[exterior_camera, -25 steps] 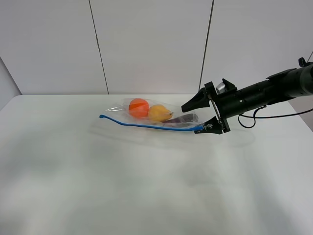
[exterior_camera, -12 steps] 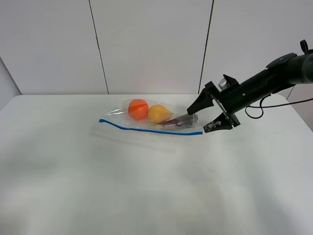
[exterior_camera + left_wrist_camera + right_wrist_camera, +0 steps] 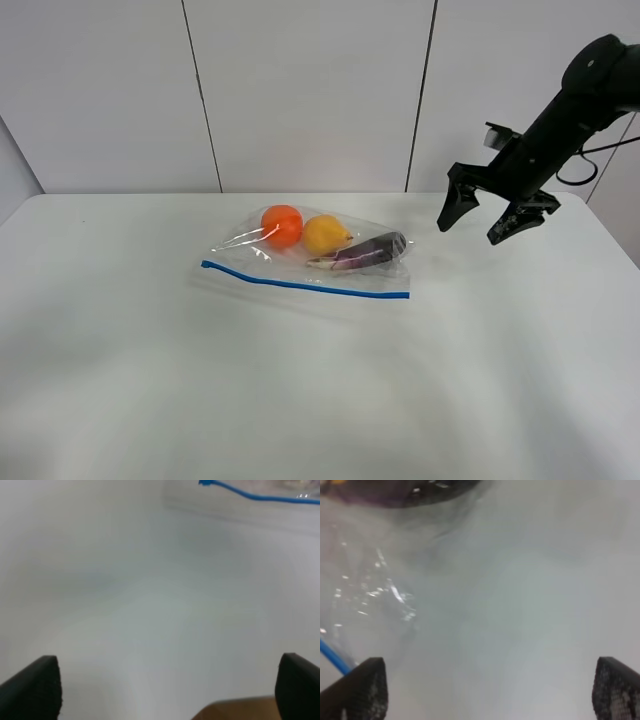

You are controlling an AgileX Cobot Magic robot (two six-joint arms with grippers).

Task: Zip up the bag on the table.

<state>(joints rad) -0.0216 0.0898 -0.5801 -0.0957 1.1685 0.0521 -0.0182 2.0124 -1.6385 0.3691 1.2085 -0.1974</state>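
The clear bag (image 3: 300, 265) lies flat on the white table (image 3: 300, 400), holding an orange (image 3: 282, 224), a yellow pear (image 3: 324, 234) and a purple eggplant (image 3: 368, 250). Its blue zipper strip (image 3: 305, 285) runs along the near edge. My right gripper (image 3: 485, 220) is open and empty, raised above the table to the right of the bag and apart from it. Its wrist view shows the bag's clear corner (image 3: 375, 595) and the strip's end (image 3: 332, 657). My left gripper (image 3: 167, 685) is open over bare table; the strip's end (image 3: 250, 494) shows far ahead. The left arm is out of the exterior view.
A grey panelled wall (image 3: 300, 90) stands behind the table's far edge. The right arm's cable (image 3: 590, 150) hangs near the table's far right corner.
My right gripper let go of the zipper strip's right end, then drew back to the right. The bag settled flat on the table.
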